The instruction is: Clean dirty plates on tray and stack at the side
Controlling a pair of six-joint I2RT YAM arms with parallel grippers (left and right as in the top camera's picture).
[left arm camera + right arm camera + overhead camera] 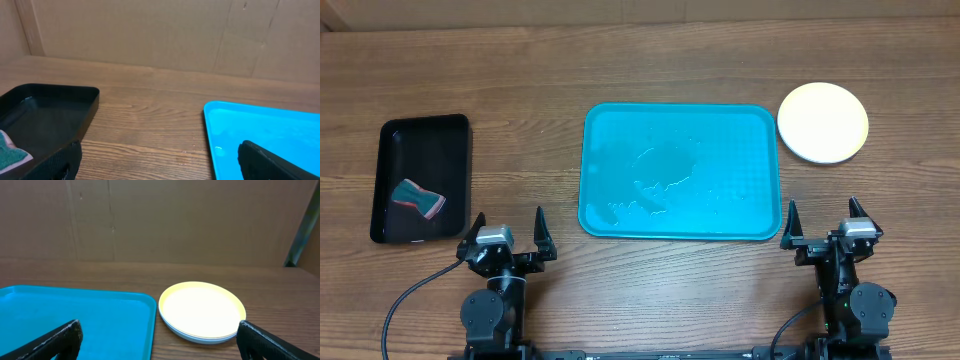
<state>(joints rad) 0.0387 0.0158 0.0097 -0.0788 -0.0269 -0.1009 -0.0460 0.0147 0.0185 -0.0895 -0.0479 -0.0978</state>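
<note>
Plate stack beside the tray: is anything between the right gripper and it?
Nothing visible. Only bare table lies between the open right gripper and the plate stack, which sits straight ahead of it. The turquoise tray lies to the left of that path.

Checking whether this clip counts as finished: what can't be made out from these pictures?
Plate stack: overhead shows only the top plate; right wrist shows stacked rims, but the count and the lower faces are hidden.
Tray: shiny patches overhead; water or leftover dirt, too faint to tell.
Sponge: left wrist view cuts it off at the edge.
</note>
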